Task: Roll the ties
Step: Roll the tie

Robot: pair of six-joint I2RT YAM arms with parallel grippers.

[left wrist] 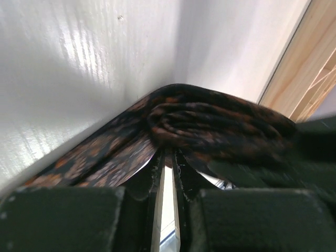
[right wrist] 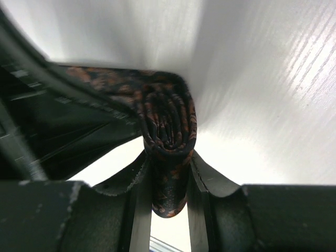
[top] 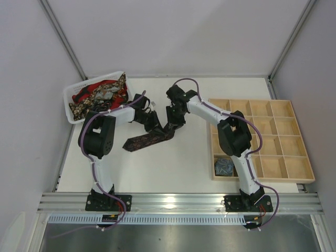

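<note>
A dark brown-maroon tie (top: 143, 141) lies on the white table, its pointed end toward the left arm and its other end wound into a coil. My right gripper (top: 174, 118) is shut on that coil; in the right wrist view the coil (right wrist: 168, 123) sits end-on between the jaws of the gripper (right wrist: 169, 157). My left gripper (top: 154, 122) meets the tie from the other side. In the left wrist view its gripper (left wrist: 168, 153) is nearly closed, pinching the fabric under the rolled part (left wrist: 210, 121). More ties (top: 100, 94) are heaped in a basket.
The white basket (top: 67, 101) stands at the back left. A wooden compartment tray (top: 310, 176) sits on the right, with a rolled grey-blue tie (top: 224, 166) in its near left compartment. Grey walls enclose the table.
</note>
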